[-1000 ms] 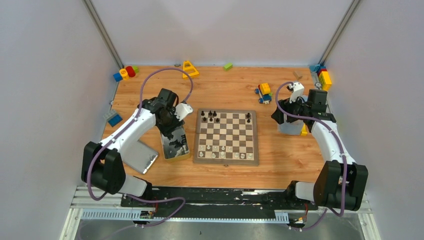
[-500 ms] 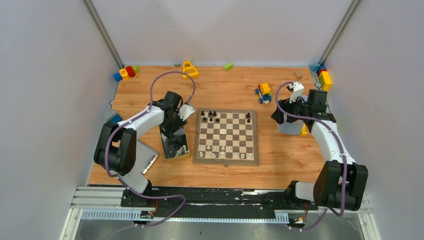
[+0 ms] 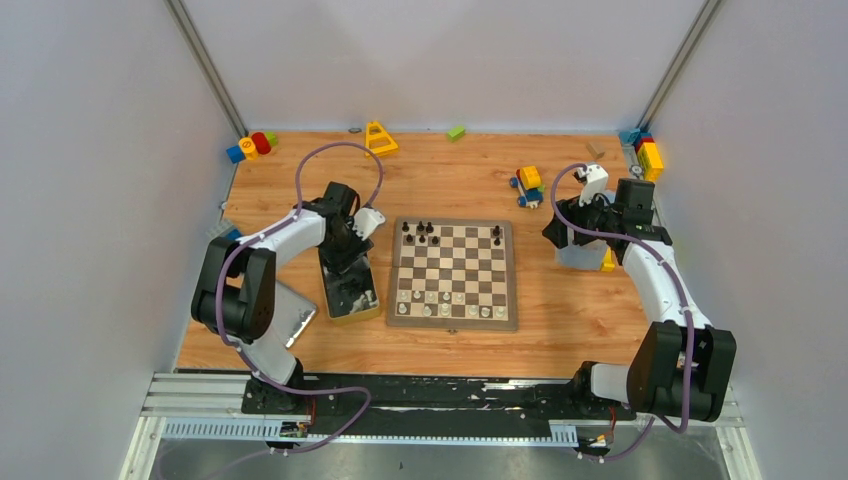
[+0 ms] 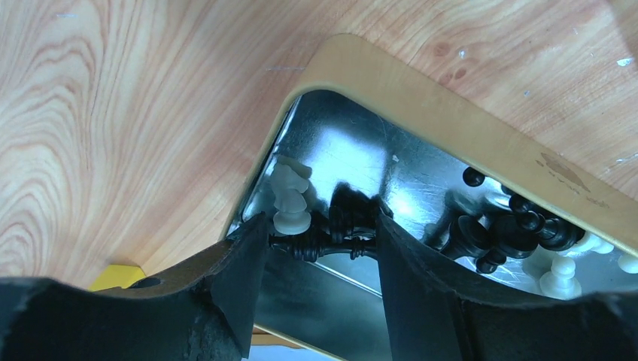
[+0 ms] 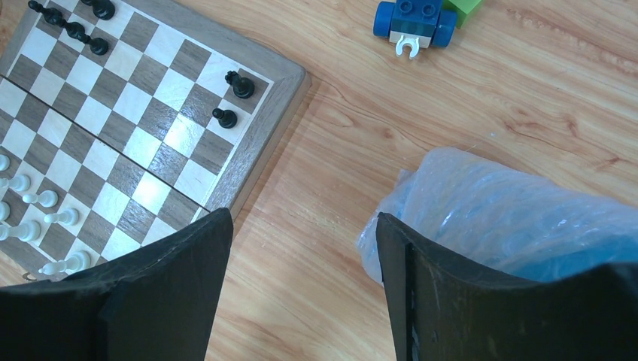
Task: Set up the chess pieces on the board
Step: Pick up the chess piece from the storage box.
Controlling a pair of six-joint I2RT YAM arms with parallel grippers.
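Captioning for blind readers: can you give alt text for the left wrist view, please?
The left arm's fingers reach into a silver tin of loose black and white chess pieces, a black piece lying crosswise between them, a white piece beside it. The tin sits on a wooden table.

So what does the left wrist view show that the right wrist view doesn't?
Only left wrist: the tin holding loose black and white pieces, the left tool straddling one black piece. Only right wrist: the board with standing pieces, a blue bag, a blue toy, the open right tool. Both: wooden table.
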